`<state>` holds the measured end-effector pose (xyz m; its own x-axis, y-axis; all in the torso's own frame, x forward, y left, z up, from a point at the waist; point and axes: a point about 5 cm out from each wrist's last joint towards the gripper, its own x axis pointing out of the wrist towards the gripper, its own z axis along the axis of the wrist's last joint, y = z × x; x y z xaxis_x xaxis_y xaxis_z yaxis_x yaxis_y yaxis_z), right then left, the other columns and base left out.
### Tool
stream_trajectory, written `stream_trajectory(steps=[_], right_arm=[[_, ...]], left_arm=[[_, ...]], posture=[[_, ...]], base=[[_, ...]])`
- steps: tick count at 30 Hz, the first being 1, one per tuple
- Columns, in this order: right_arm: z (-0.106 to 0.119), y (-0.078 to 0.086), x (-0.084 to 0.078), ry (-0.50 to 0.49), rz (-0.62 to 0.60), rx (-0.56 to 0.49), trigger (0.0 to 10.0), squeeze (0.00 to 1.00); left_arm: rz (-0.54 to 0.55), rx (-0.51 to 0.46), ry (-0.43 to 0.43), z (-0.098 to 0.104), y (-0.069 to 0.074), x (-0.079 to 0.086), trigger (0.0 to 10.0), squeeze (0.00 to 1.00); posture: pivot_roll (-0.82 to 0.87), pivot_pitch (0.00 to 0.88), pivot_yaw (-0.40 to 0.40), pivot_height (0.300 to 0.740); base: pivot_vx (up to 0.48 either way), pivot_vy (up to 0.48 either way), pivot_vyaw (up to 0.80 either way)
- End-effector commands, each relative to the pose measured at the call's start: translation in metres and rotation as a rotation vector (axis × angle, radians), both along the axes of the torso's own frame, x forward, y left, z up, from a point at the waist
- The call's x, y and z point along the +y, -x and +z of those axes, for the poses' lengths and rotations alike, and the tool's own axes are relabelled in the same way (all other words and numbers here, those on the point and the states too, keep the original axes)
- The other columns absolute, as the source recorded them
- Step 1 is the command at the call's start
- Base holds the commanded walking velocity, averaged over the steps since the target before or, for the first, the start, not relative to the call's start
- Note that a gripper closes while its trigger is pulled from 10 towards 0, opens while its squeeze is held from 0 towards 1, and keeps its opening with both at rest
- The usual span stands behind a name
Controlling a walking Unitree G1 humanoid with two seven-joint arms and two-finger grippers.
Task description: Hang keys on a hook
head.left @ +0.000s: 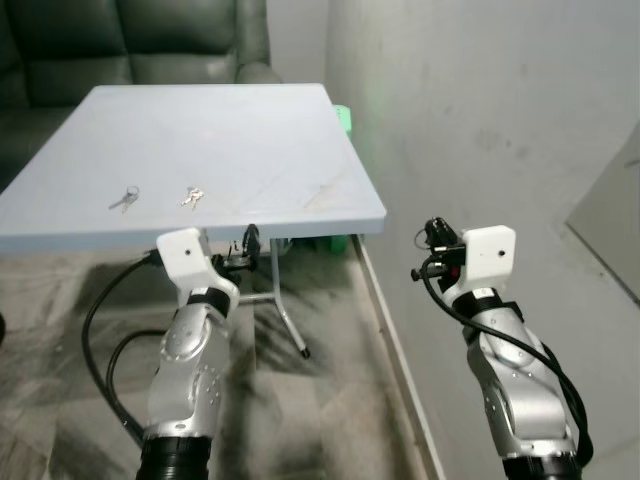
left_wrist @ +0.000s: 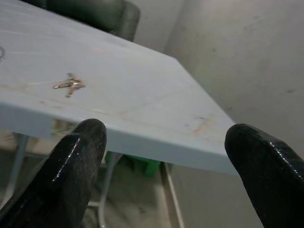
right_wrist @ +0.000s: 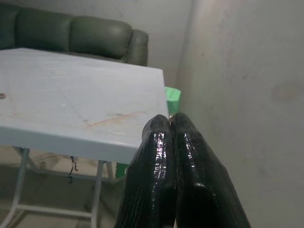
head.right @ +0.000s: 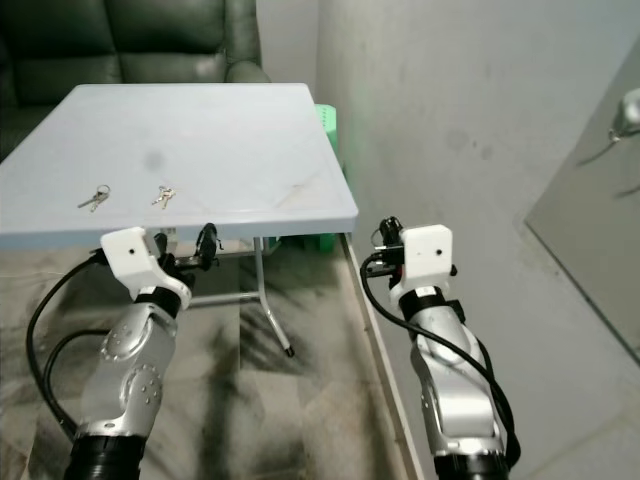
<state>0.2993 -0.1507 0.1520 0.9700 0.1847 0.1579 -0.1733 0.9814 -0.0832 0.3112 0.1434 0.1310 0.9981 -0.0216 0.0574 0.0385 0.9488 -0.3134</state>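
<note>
Two small bunches of keys lie near the front edge of the pale blue table (head.left: 300, 120): one bunch of keys (head.left: 124, 199) to the left and another bunch of keys (head.left: 192, 196) beside it, also seen as keys (left_wrist: 69, 85) in the left wrist view. My left gripper (left_wrist: 166, 142) is open, held above and in front of the table's front edge, slightly right of the second bunch. My right gripper (right_wrist: 169, 119) is shut, fingertips pressed together, raised off the table's front right corner beside the wall.
A dark green sofa (head.left: 130, 40) stands behind the table. A green plastic thing (head.left: 343, 118) sits by the table's far right edge. A plain wall (head.left: 480, 100) runs along the right, with a grey panel and a hook on it. White table legs (head.left: 285, 310) stand on the patterned floor.
</note>
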Motion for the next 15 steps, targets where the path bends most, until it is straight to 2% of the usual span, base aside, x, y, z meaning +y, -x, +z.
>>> stream_trajectory(steps=[1, 10, 15], right_arm=[[0.006, -0.001, -0.001, 0.0, -0.006, -0.015, 10.0, 0.0], [-0.002, -0.002, -0.005, 0.016, -0.019, 0.031, 10.0, 0.0], [-0.002, -0.007, -0.017, 0.032, -0.073, 0.034, 10.0, 0.0]], left_arm=[[-0.002, -0.001, -0.003, 0.002, -0.002, -0.001, 10.0, 0.0], [-0.025, -0.012, -0.034, 0.003, 0.001, 0.0, 10.0, 0.0], [-0.052, -0.003, -0.079, 0.001, 0.0, 0.006, 10.0, 0.0]], posture=[[0.0, 0.054, -0.068, 0.74], [0.0, 0.07, -0.061, 0.74], [0.01, 0.074, -0.051, 0.74]], base=[[0.0, 0.0, 0.0], [0.0, 0.0, 0.0], [0.0, 0.0, -0.74]])
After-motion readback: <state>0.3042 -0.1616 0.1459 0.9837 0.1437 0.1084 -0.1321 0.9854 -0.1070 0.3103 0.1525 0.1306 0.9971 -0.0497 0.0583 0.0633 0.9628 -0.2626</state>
